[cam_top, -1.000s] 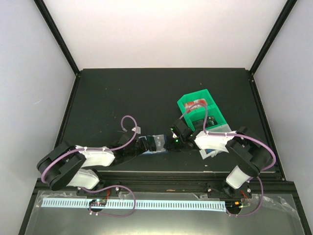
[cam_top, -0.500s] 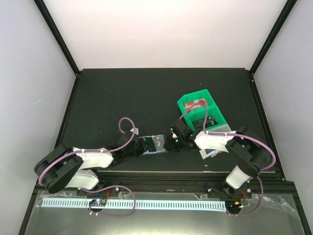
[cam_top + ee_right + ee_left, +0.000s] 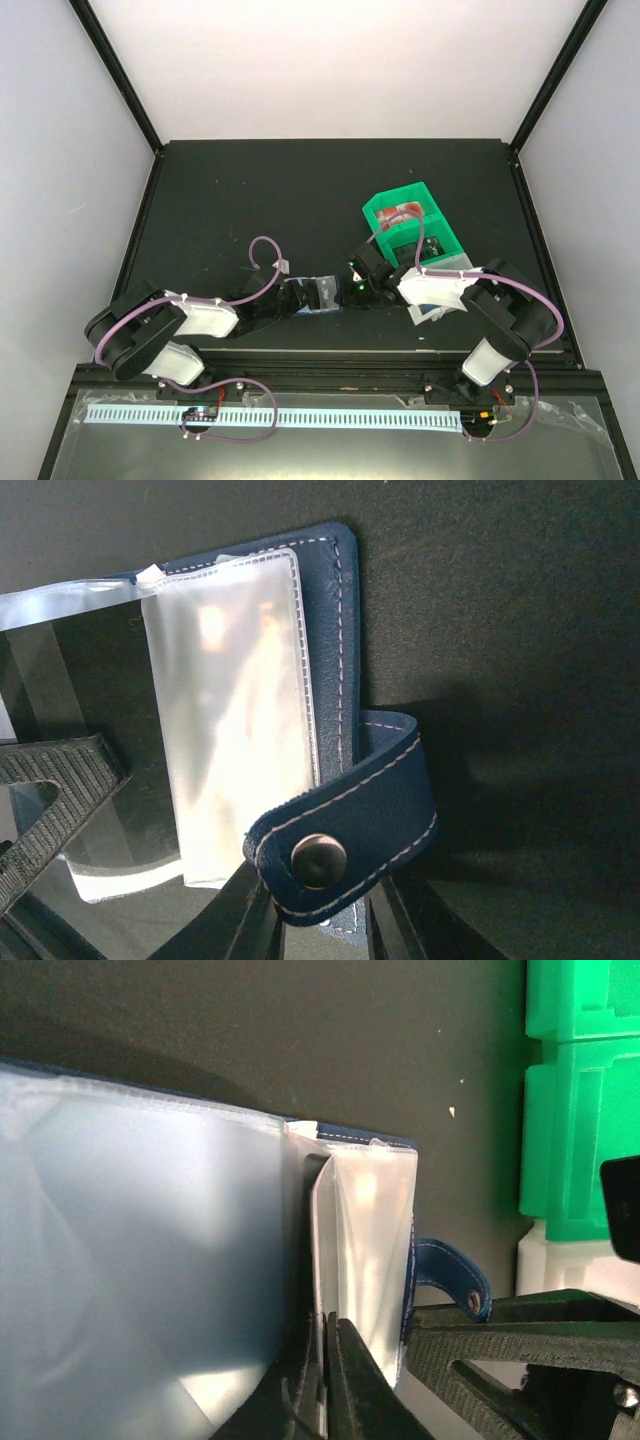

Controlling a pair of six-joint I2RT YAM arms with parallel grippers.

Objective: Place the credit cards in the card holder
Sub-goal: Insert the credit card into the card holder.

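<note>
My left gripper (image 3: 325,1385) is pinched tight on a clear sleeve of the card holder (image 3: 370,1240); my right gripper (image 3: 320,922) clamps its snap-tab edge.

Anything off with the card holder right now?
Nothing damaged. The card holder lies open with its snap tab curled back over the cover, by the right gripper. The clear sleeves bulge unevenly where the left gripper pinches one.
</note>
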